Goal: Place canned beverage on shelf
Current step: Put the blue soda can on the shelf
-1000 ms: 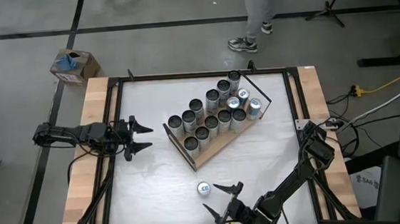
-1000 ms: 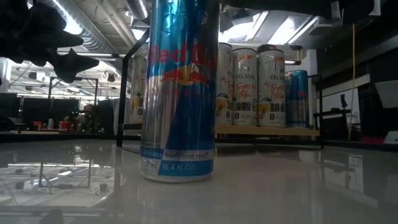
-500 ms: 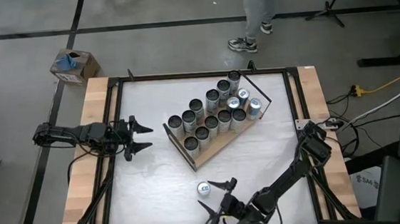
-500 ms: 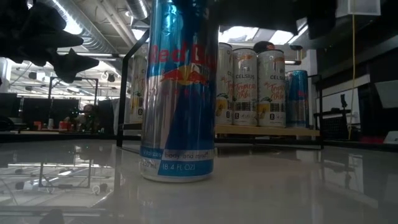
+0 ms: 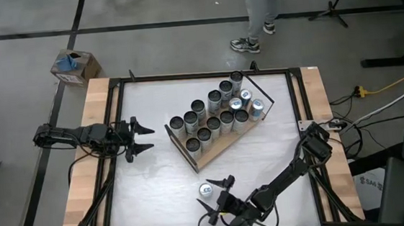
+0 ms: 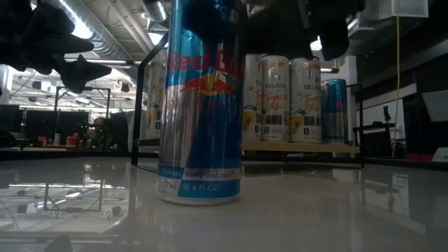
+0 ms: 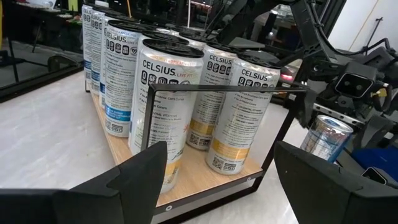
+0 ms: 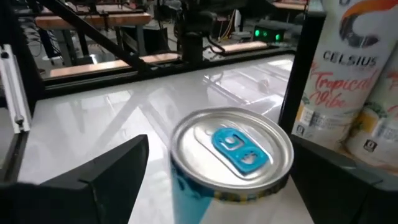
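Observation:
A tall blue and silver can (image 5: 206,190) stands upright on the white table near its near edge, alone; it fills the low view (image 6: 201,105). My right gripper (image 5: 218,195) is open beside the can's top (image 8: 231,149), with one finger on either side of it and gaps showing. The shelf (image 5: 217,145), a light wood board with a thin dark frame, lies at the table's middle and holds several upright cans (image 7: 163,99). My left gripper (image 5: 143,138) is open and empty, left of the shelf.
Pale wooden planks (image 5: 86,154) run along the table's left and right sides. A cardboard box (image 5: 74,65) sits on the floor beyond the far left corner. A person's legs (image 5: 259,14) stand beyond the far edge. Bare table lies between the lone can and the shelf.
My right gripper has moved toward the table's left edge and a little toward the far edge, up to the lone can, so its open fingers now flank the can's top. The can has stayed where it was.

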Robot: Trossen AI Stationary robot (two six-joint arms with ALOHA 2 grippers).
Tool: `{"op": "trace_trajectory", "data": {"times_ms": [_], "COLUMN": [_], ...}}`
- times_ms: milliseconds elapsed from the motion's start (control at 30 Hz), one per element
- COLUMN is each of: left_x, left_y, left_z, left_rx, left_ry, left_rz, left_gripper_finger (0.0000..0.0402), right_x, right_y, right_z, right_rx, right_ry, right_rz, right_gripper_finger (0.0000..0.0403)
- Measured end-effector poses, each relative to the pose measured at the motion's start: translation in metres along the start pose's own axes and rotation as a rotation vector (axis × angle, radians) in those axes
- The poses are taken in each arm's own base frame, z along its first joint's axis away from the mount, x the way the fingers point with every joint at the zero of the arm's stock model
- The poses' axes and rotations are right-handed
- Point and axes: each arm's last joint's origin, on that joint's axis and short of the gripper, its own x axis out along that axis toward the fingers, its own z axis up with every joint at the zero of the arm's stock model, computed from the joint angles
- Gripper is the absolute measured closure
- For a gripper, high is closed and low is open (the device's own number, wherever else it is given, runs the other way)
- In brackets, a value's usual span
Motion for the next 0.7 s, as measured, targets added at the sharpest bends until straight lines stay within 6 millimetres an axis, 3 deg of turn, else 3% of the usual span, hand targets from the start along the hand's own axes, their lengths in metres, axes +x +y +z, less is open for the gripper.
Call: {"op": "trace_trajectory", "data": {"times_ms": [267, 700], "left_x": [0.000, 0.000], "left_y": [0.000, 0.000], "left_z": [0.000, 0.000], "left_rx": [0.000, 0.000], "left_ry": [0.000, 0.000], "left_rz": [0.000, 0.000], "left_gripper_finger": [0.0112, 0.0112], "right_x": [0.014, 0.013], "right_y": [-0.007, -0.008], "right_z": [-0.002, -0.002], "right_rx": [0.096, 0.092], "right_ry": [0.056, 0.045], "right_rz": [0.017, -0.011], "right_gripper_finger": [0.0042, 0.0042]}}
